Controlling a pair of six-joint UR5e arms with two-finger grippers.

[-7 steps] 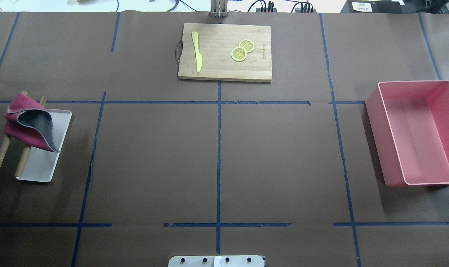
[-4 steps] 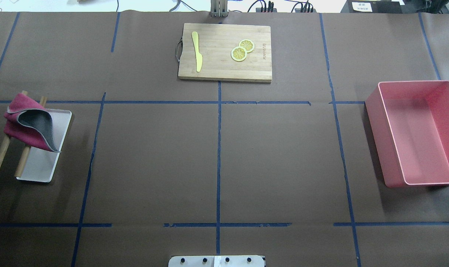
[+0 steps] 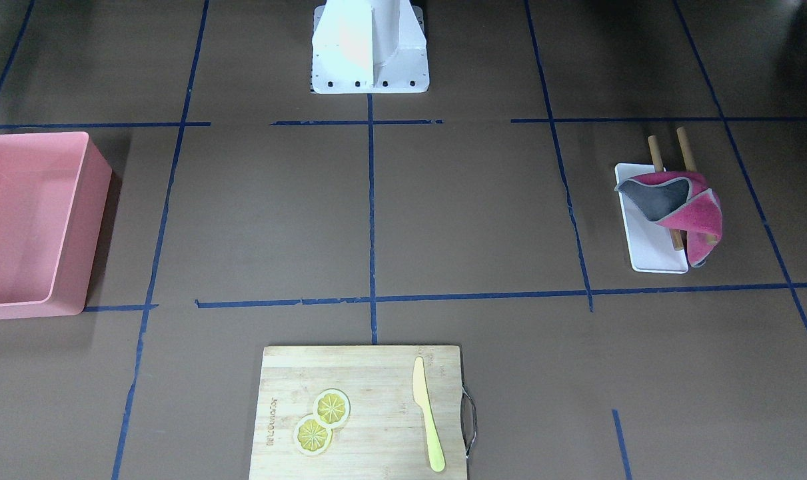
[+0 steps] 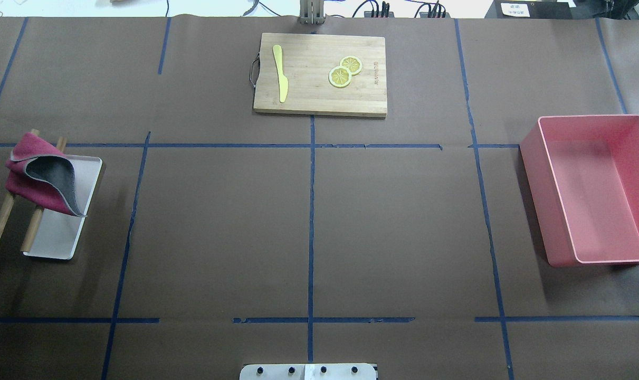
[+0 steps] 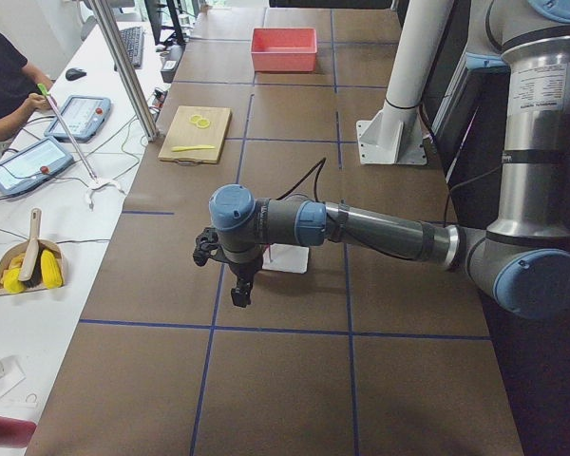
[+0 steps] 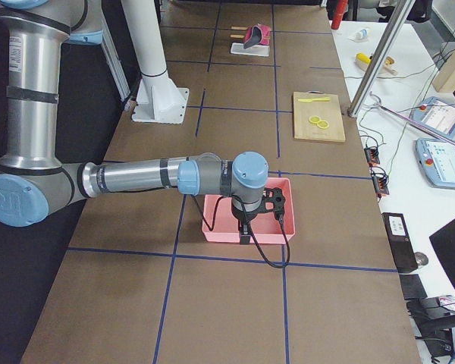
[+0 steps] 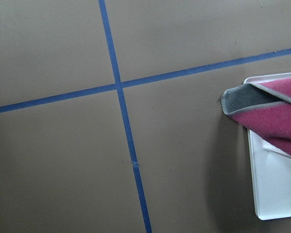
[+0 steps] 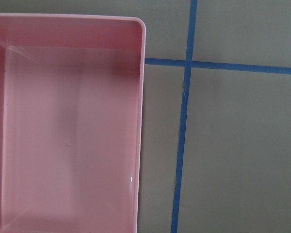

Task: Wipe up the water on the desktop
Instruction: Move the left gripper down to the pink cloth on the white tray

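Note:
The dark-brown desktop [image 4: 219, 221] is crossed by blue tape lines; I see no water on it. A red and grey cloth [image 4: 39, 177] hangs over two wooden rods [image 4: 0, 224] above a white tray [image 4: 60, 237] at the far left. The cloth also shows in the left wrist view [image 7: 271, 121]. My left gripper [image 5: 239, 290] hangs above the desktop next to the tray, seen only in the exterior left view; it is open. My right gripper [image 6: 243, 231] hangs over the pink bin [image 6: 246, 220]; it is open.
The pink bin [image 4: 593, 190] stands empty at the right. A bamboo cutting board [image 4: 319, 74] at the back centre holds a yellow knife [image 4: 280, 71] and two lemon slices [image 4: 344, 71]. The robot base [image 3: 370, 47] stands at the near edge.

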